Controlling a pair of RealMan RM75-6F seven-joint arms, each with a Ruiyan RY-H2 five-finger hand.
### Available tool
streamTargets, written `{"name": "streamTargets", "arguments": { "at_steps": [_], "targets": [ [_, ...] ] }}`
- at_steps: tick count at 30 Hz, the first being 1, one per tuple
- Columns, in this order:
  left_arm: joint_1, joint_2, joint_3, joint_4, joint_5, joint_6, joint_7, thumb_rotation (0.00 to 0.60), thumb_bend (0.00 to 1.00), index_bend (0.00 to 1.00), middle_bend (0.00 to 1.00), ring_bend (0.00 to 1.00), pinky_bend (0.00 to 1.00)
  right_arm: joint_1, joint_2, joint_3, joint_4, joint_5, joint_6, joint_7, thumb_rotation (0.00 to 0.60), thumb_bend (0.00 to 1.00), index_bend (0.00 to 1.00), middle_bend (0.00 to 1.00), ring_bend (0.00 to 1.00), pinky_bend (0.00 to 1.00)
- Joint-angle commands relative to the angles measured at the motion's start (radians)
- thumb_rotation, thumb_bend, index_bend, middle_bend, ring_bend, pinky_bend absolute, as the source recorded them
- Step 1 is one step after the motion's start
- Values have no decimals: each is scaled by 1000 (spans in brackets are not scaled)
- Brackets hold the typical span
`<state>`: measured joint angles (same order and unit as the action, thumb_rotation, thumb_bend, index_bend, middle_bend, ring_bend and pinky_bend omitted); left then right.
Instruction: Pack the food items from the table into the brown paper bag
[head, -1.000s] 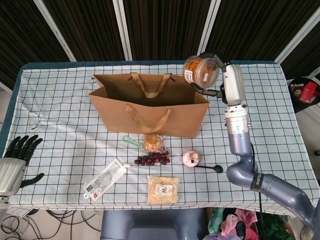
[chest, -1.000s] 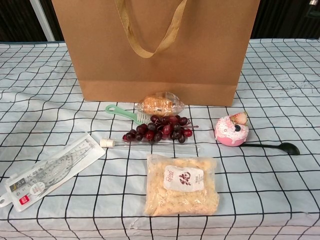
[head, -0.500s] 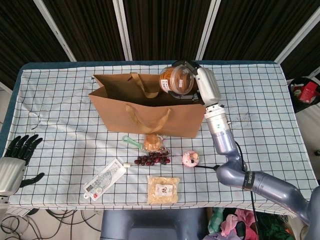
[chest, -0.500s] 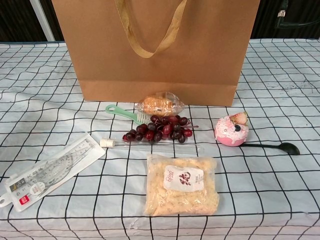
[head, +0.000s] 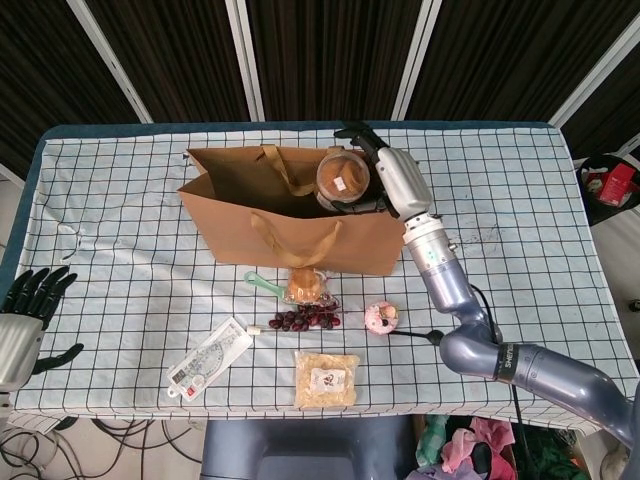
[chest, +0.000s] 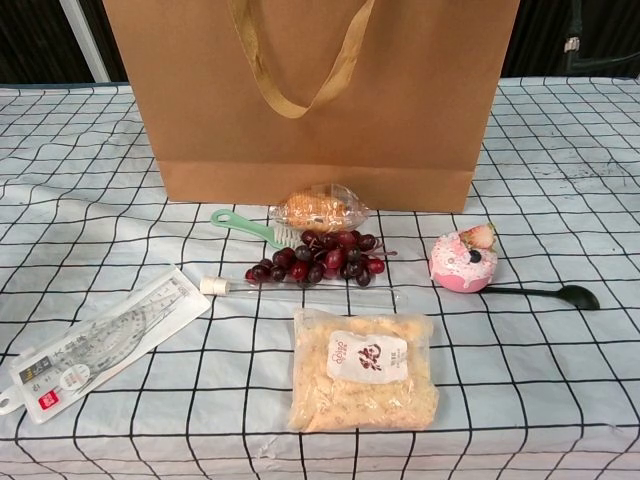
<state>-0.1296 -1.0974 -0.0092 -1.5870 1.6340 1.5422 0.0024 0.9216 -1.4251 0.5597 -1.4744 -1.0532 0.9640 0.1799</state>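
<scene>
The brown paper bag (head: 300, 235) (chest: 310, 100) stands open at the table's middle. My right hand (head: 385, 178) holds a clear jar of brown snacks (head: 343, 177) inside the bag's mouth at its right end. In front of the bag lie a wrapped bread roll (head: 306, 286) (chest: 318, 211), dark grapes (head: 303, 319) (chest: 315, 257), a pink frosted donut (head: 381, 318) (chest: 463, 261) and a packet of pale snacks (head: 326, 379) (chest: 365, 368). My left hand (head: 28, 305) hangs open above the table's left front edge.
A green brush (head: 262, 284) (chest: 246, 228) lies beside the bread. A packaged ruler set (head: 209, 357) (chest: 95, 345), a clear tube (chest: 300, 292) and a black spoon (head: 420, 336) (chest: 545, 293) also lie on the checked cloth (head: 120, 220). A red item (head: 612, 184) sits off the table's right.
My right hand carried the jar leftward from above the bag's right edge and lowered it into the bag's mouth. The left hand barely shifted.
</scene>
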Motion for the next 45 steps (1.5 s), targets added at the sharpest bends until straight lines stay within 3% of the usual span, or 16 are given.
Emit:
{"name": "streamTargets", "arguments": {
  "at_steps": [1,10,16,23,29,32,38,45],
  "targets": [
    [3,1,-3,1,-5,4,-5,600,90,95,61,0,2,0,4,1,-10,8,11,-6,600,50,193,79,192,340],
    [9,8,-11,4,-11,19,-25,600,90,96,61,0,2,-31,38,16,-48,33,105,-59,600,50,187,85,192,326],
    [9,15,-11,1,-14,15,-34,600,90,96,61,0,2,-119,153,8,-116,64,144,-105,600,50,185,100,199,325],
    [6,19,-7,-3,-9,5,-35,600,90,96,61,0,2,-272,345,-146,-158,74,186,-363,600,50,180,164,247,319],
    [9,22,-8,-5,-4,14,-40,600,90,95,60,0,2,-347,552,-262,-314,244,-18,-453,600,50,178,177,250,319],
    [6,23,-7,-8,-5,7,-39,600,90,95,60,0,2,-362,613,-318,-372,253,-134,-440,600,50,178,176,249,319],
    [1,21,-4,-9,1,-4,-35,600,90,93,59,0,2,-409,579,-391,-422,100,-183,-376,600,51,179,170,247,316],
    [-5,23,-5,-7,-9,-21,-36,600,90,93,58,0,2,-391,483,-429,-444,-58,-264,-307,600,51,178,128,222,311]
  ]
}}
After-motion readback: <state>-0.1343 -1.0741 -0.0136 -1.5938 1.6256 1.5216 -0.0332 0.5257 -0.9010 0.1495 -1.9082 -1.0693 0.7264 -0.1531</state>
